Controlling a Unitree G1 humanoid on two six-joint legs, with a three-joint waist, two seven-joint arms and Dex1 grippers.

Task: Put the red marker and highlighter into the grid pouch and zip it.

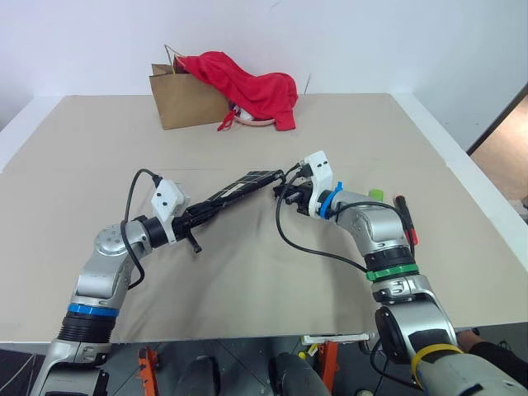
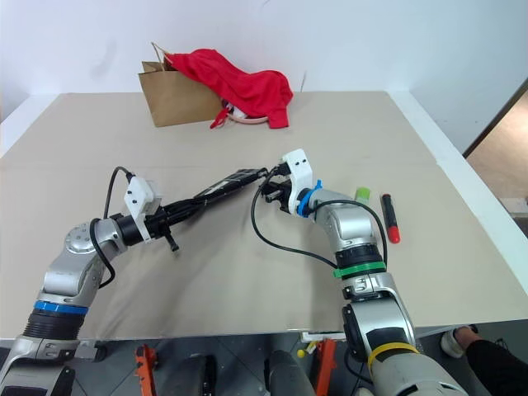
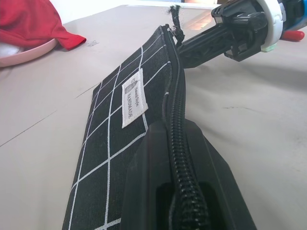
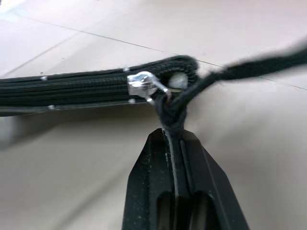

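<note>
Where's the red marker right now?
The red marker lies on the table on the robot's right side, just outside the right forearm, with the highlighter beside it. It is not in the grid pouch.

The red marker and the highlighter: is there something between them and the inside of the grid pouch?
Yes: the zipper. The grid pouch looks zipped shut; the right gripper is clamped on its pull cord, the left gripper on its other end. The red marker and highlighter lie on the table behind the right arm.
</note>
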